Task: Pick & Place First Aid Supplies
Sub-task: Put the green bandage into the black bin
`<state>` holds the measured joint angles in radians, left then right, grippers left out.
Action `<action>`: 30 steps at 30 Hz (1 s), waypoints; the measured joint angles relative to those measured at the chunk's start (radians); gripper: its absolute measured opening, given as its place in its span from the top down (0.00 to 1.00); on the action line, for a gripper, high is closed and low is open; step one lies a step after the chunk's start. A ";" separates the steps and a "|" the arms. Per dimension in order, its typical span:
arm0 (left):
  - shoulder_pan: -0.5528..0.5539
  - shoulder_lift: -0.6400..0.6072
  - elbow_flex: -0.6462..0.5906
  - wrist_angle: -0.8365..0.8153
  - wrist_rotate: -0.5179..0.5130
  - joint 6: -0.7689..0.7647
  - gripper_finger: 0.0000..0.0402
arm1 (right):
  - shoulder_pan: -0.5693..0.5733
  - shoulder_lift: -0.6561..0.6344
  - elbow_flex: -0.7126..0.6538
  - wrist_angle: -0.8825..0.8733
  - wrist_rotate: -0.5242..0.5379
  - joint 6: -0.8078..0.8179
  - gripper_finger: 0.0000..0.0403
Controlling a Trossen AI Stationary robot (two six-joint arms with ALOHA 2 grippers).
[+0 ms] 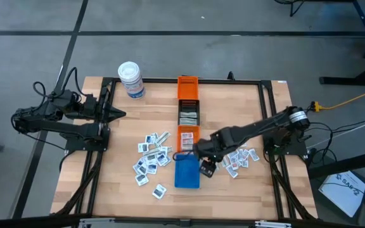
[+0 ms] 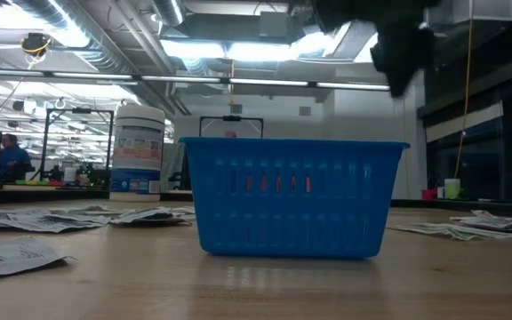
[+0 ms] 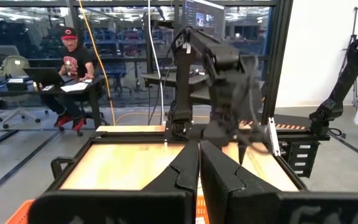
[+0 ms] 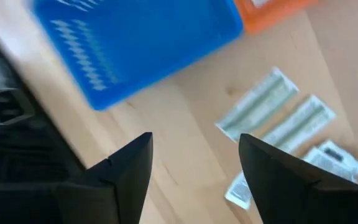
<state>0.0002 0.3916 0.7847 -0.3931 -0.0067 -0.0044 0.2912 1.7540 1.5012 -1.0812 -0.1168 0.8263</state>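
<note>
Right gripper [image 1: 206, 170] hangs spread and empty just beside the blue bin [image 1: 186, 172]. First aid supplies [image 1: 151, 159] lie loose on the table on both its sides; most remain unsorted. Left gripper [image 1: 120, 114], pressed together, waits well apart.

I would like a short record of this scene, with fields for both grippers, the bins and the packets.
left gripper: fingers shut, holds nothing, waits at the table's left edge
right gripper: fingers open, empty, above the wood beside the blue bin
bins: orange bins and a black bin in a row, blue bin at the near end
packets: scattered on both sides of the blue bin
</note>
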 joint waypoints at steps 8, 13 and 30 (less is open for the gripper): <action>0.000 0.000 0.000 0.000 0.000 0.000 0.97 | 0.026 0.001 -0.193 0.132 0.042 0.064 0.41; 0.000 0.000 0.000 0.000 0.000 0.000 0.97 | 0.031 -0.002 -0.316 0.295 0.048 0.107 0.41; 0.000 0.000 0.000 0.000 0.000 0.000 0.97 | 0.038 -0.113 -0.428 0.329 0.144 0.177 0.41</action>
<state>0.0001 0.3917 0.7845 -0.3931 -0.0067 -0.0044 0.3290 1.6412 1.0731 -0.7519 0.0267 1.0033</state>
